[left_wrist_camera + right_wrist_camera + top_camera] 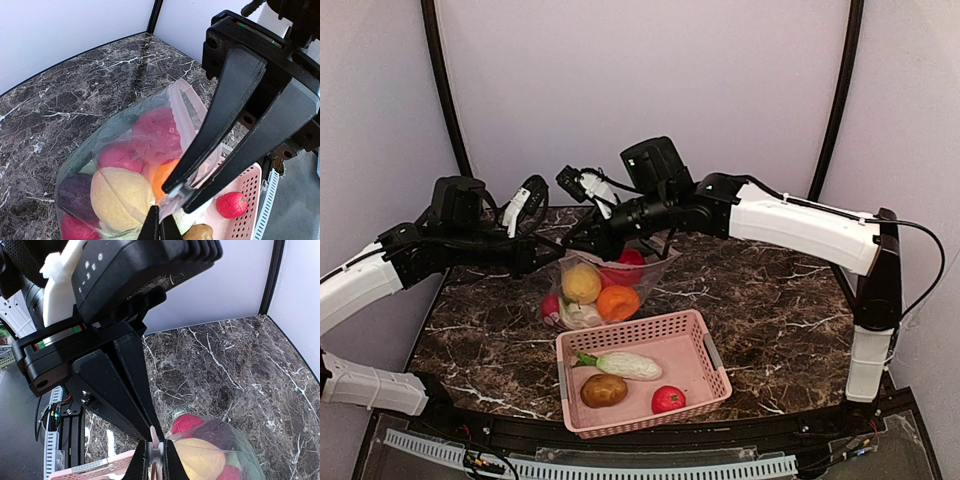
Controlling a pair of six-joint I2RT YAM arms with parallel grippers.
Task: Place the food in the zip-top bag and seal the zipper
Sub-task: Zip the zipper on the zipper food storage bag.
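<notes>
Left arm: stretched from the left, behind the basket (705, 350); left pincer (160, 220) pressed together on the bag (107, 132) top edge.
Right arm: reaching across from the right; right pincer (155, 455) pinching the zipper (154, 432), just beside the left one.
Bag: on the worktop (780, 310) behind the basket, food (582, 283) inside.

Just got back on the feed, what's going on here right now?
The left hand and the right hand are both shut on the bag, pinching the pink strip at its mouth close together. Several toy foods are inside it. A potato, a red ball and a pale long vegetable lie in the basket.
</notes>
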